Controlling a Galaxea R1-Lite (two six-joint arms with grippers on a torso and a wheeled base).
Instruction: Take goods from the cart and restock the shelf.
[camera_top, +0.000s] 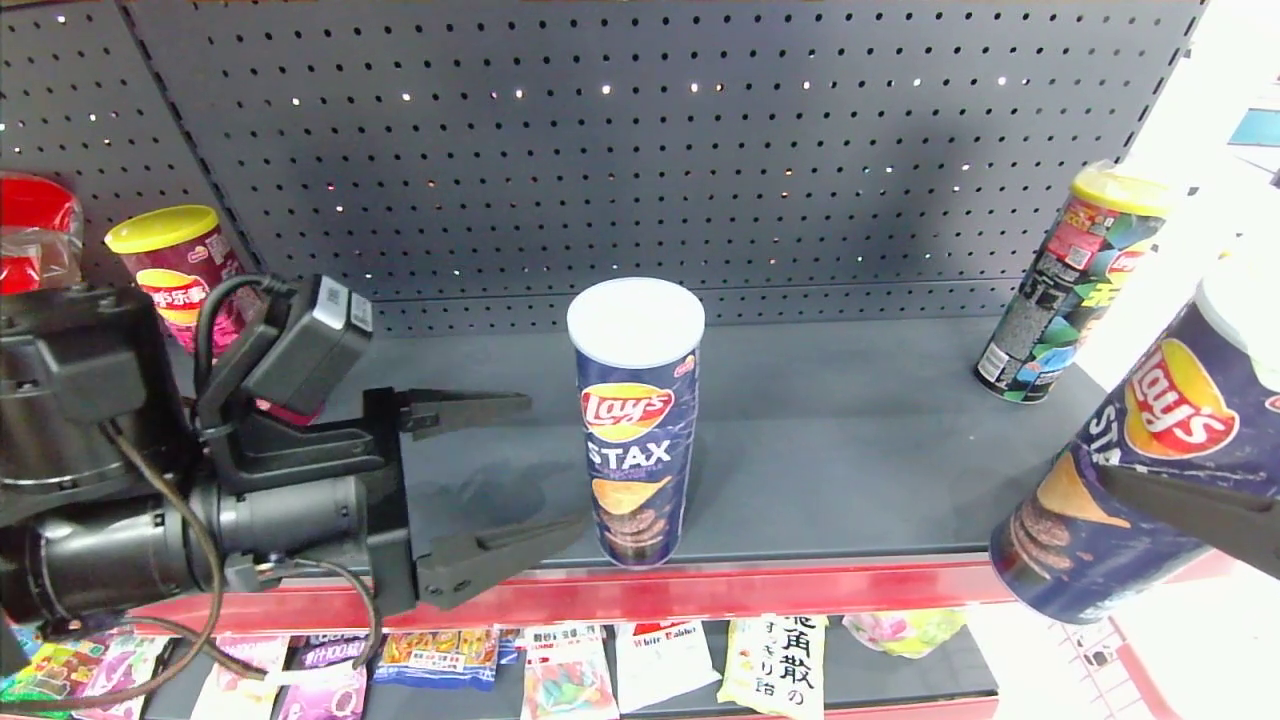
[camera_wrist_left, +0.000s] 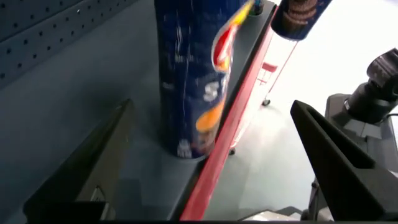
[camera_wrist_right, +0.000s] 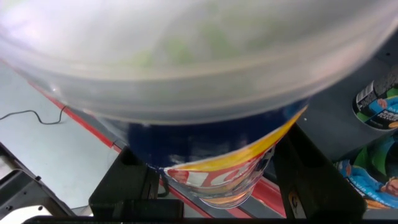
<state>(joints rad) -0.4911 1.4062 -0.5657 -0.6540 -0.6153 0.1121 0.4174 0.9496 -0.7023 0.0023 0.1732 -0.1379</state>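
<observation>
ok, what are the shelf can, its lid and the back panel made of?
Shelf can: likely cardboard tube, glossy printed wrap; sheen on the print.
Lid: probably plastic, matte whitish, thin rim.
Back panel: looks like painted metal, matte dark grey, punched holes letting light through.
Held can: same look.

A shop aisle: a grey retail shelf (camera_top: 850, 440) with a pegboard back (camera_top: 650, 150) and a red front rail (camera_top: 780, 585) carries crisp canisters. A blue canister (camera_top: 633, 420) stands just past the tips of the open left claw (camera_top: 555, 463), and a yellow-lidded canister (camera_top: 175, 265) stands behind that claw. The right claw (camera_wrist_right: 221, 183) grips a second blue canister (camera_top: 1130, 470). Snack packets (camera_top: 560, 670) lie on the lower shelf (camera_top: 900, 668) beneath the left claw.
</observation>
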